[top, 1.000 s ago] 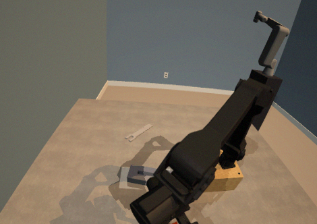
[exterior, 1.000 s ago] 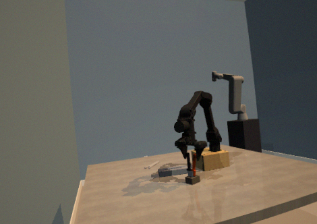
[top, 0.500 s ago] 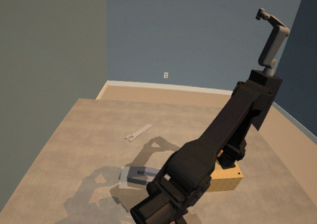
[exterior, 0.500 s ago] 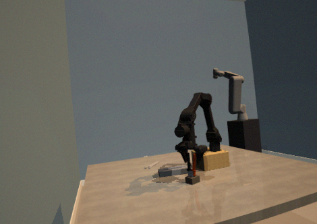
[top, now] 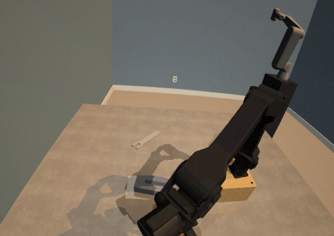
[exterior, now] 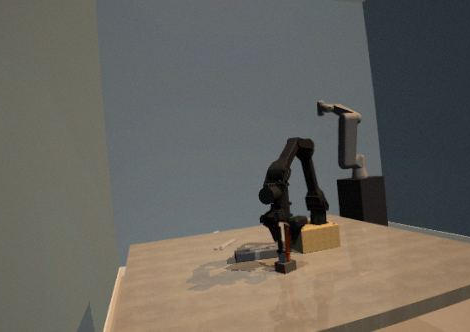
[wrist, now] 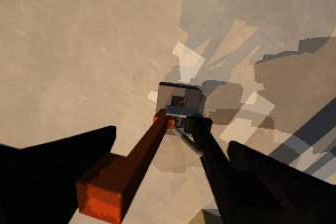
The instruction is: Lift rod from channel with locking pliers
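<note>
Wrist view, with the tool (exterior: 287,234) (wrist: 173,139) spread nearly to its full width and gripping nothing, poised on either side of the locking pliers (top: 182,234) (exterior: 287,245) (wrist: 145,155). Pictured upright in the dark holster (exterior: 285,266) (wrist: 165,97) on the counter (top: 96,142) (exterior: 395,265), with orange and black handles splayed apart. Apparently at the opening stage of the job, lining up to take the pliers out. Called for next, by all signs: centering on both handles, closing only enough for a firm hold, then drawing straight up without locking the jaws early. At risk of pushing one handle aside or tipping the holster in case of an uneven squeeze. Seen in the exterior view, arched high from the yellow base block (top: 238,192) (exterior: 320,238), with the black arm (top: 241,124) (exterior: 285,161) bent at the elbow and the wrist pointed down. Lying near the holster, the channel block (top: 149,190) (exterior: 256,255); impossible to make out for certain, the rod meant to be inside.
</note>
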Tool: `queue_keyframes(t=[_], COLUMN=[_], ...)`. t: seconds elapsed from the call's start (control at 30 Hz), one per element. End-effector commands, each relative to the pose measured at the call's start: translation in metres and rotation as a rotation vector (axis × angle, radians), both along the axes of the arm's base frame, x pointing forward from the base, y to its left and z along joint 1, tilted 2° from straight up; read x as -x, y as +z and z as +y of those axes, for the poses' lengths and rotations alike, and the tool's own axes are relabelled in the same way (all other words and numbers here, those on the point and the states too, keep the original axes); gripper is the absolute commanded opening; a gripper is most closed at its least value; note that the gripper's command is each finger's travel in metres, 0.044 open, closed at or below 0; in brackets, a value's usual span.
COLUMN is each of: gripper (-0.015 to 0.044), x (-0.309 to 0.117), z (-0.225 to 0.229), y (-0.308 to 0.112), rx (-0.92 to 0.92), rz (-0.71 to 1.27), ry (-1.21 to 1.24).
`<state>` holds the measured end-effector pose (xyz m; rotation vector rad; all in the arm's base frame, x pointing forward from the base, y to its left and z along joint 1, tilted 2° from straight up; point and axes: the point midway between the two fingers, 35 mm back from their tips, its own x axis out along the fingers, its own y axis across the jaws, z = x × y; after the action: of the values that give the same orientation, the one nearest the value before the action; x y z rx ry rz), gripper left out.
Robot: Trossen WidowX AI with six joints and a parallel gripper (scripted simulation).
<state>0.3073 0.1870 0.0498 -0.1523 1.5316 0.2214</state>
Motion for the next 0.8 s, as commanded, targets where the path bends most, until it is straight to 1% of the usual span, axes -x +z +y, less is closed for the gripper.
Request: queue_keyframes(t=[0.0, 0.77], gripper=[0.0417, 0.0387], x=[0.0001, 0.0001], z=[0.0006, 0.0006], y=[-0.0006, -0.0006], rx=[-0.003, -0.003], rz=[0.001, 0.001], ry=[0.004, 0.004])
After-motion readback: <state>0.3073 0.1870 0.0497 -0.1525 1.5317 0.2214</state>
